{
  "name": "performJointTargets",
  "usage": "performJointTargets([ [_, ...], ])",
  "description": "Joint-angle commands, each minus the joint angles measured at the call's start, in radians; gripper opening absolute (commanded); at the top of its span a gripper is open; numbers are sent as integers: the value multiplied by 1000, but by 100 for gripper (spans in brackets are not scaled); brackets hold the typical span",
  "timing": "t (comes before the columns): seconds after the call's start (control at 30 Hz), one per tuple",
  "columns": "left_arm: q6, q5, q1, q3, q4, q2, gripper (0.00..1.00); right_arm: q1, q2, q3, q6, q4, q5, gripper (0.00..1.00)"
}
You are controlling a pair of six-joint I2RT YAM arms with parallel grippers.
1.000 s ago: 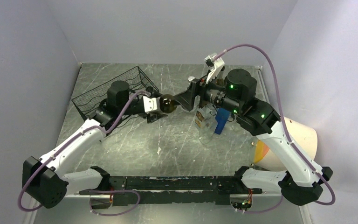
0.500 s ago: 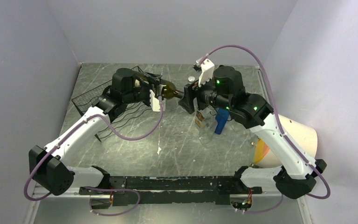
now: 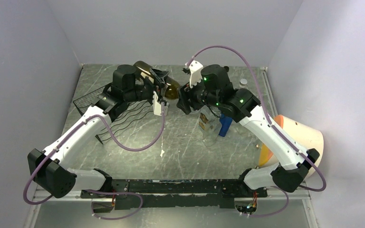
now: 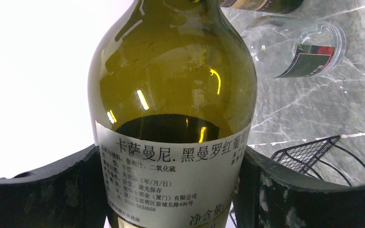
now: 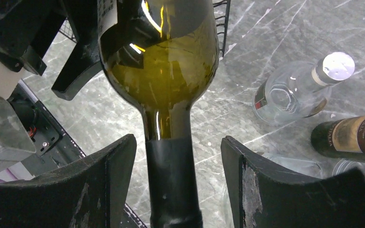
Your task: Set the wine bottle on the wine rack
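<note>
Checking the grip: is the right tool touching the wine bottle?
Apart. Right wrist view: right tool straddles the wine bottle neck, table showing on both sides.

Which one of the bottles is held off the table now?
The olive-green wine bottle with the white Chinese label, gripped by the left gripper. The clear bottle and the dark bottle rest on the table.

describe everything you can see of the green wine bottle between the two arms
The wine bottle is olive-green glass, glossy with reflections. A white label printed in Chinese wraps its body; a black capsule covers the neck. It is held off the table, roughly on its side, neck toward the right arm, not on the wine rack. The left gripper clamps the labelled body; the right gripper stands open around the neck, gaps both sides.
</note>
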Motion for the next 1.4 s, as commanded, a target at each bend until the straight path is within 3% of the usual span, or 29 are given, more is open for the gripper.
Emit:
performJointTargets([
  [0.0, 99, 74, -20, 37, 68, -43, 7, 4, 1, -9, -19, 19, -30, 70],
  [0.33, 114, 29, -34, 12, 105, -40, 7, 5, 37, -37, 2, 35, -72, 58],
  [0.6, 117, 40, -35, 13, 113, -37, 7, 5, 70, -38, 23, 60, -73, 55],
  [0.9, 149, 34, -39, 1, 135, -44, 7, 6, 112, -2, 24, 55, -51, 65],
  [1.37, 202, 11, -62, -16, 168, -53, 7, 7, 165, 46, 11, 35, -37, 65],
])
